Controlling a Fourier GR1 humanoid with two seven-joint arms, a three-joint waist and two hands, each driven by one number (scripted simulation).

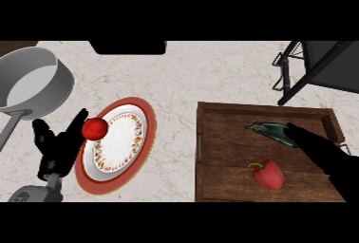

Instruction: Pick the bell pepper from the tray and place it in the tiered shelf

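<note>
Bell pepper (269,174) lies on the tray (224,142) near a dark green pepper (272,131); open, empty right hand (316,147) hovers beside.

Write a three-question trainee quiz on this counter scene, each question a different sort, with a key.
1. True or false: the red bell pepper lies in the wooden tray.
2. What sits on the patterned plate? A) a red tomato B) a lemon C) a green pepper
3. Fill in: the right hand reaches over the tray with its fingers next to the dark ____ pepper.

Key
1. True.
2. A: the tomato is on the plate's left part, beside the open left hand.
3. Green. The black tiered shelf stands at the far right, the grey pot at the far left.
</note>
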